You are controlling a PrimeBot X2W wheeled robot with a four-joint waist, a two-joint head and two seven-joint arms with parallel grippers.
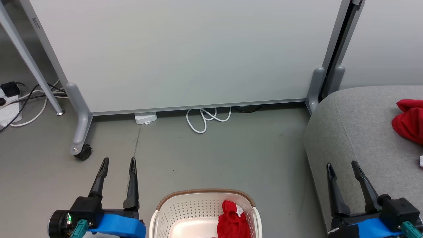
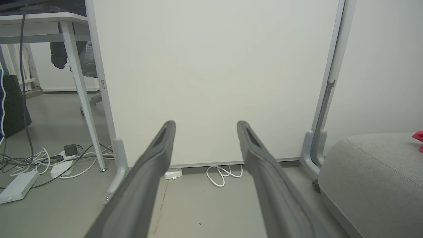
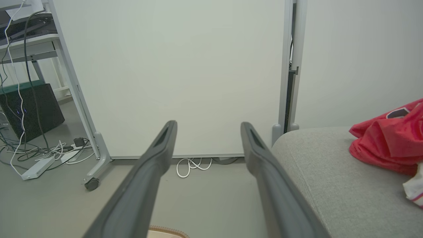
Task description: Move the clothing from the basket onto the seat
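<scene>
Running off frame: basket (image 1: 185,211), jersey (image 1: 409,120) on seat (image 1: 357,132).

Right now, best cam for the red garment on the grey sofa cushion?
Right wrist view: crumpled red garment on grey fabric sofa cushion shows large, dark print visible. Head view cuts it at the right edge; left wrist view catches a sliver.

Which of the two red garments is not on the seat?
The garment bunched against the right wall of the basket; the other garment lies on the grey seat.
</scene>
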